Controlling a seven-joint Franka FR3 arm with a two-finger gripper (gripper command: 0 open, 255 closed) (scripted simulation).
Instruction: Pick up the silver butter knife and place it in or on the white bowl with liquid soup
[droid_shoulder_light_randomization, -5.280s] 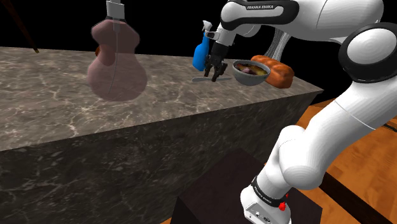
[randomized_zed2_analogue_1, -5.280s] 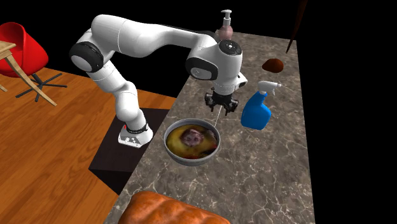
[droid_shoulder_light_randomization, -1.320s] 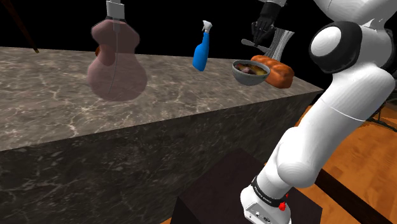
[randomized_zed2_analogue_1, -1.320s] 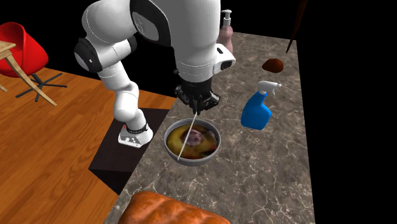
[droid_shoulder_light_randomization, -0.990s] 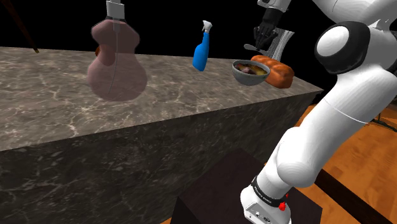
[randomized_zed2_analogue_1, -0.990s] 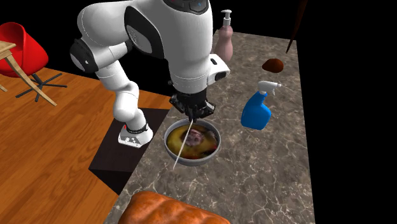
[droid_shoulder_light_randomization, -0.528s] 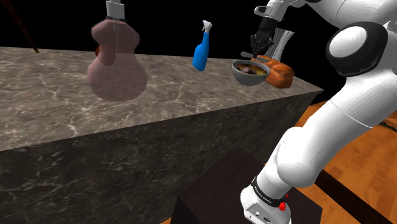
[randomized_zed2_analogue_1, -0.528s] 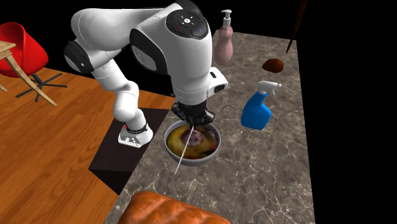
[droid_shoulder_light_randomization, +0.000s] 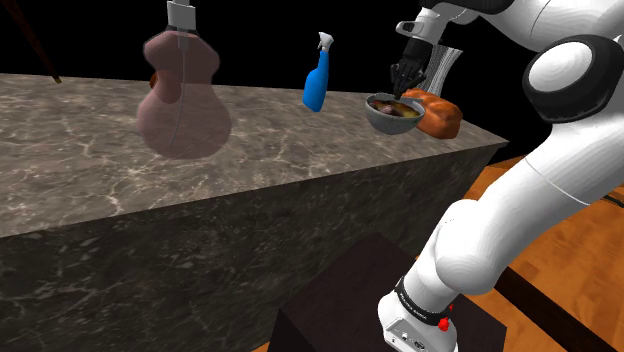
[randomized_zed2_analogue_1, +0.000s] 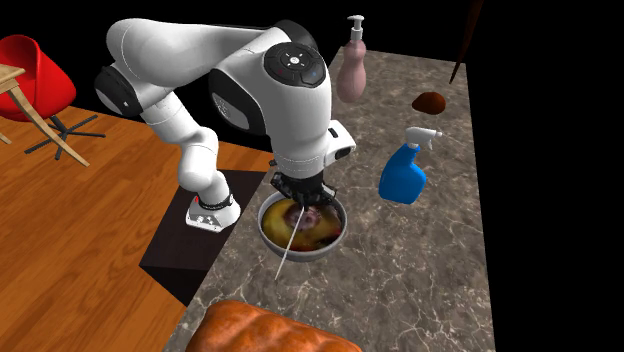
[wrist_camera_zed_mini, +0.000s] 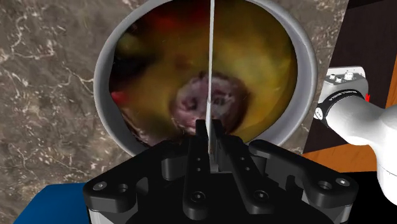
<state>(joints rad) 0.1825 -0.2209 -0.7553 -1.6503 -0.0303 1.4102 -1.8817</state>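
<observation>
The tool (wrist_camera_zed_mini: 208, 130) is seen low over a grey bowl (wrist_camera_zed_mini: 306, 54), with its two black fingers closed tight on the butter knife (wrist_camera_zed_mini: 209, 57). The knife is clamped at one end and shows as a thin pale line, edge-on. In the wrist view it runs straight out from the fingers, across the yellow soup and the brownish lump at the middle of the bowl. In the second exterior view its free end is seen past the bowl's rim, over the marbled bench (randomized_zed2_analogue_1: 420, 270), pointing toward the bread loaf (randomized_zed2_analogue_1: 270, 330). Whether the blade touches the soup or the rim cannot be told.

The bowl stands near the bench edge closest to the dark stand (randomized_zed2_analogue_1: 180, 262). A blue spray bottle (randomized_zed2_analogue_1: 403, 180) stands upright just beside the bowl, on the second exterior view's right. A pink soap dispenser (randomized_zed2_analogue_1: 351, 70) stands well apart, further along the same edge. In the shoulder view the loaf lies right behind the bowl. A red chair (randomized_zed2_analogue_1: 35, 75) is seen on the wooden floor.
</observation>
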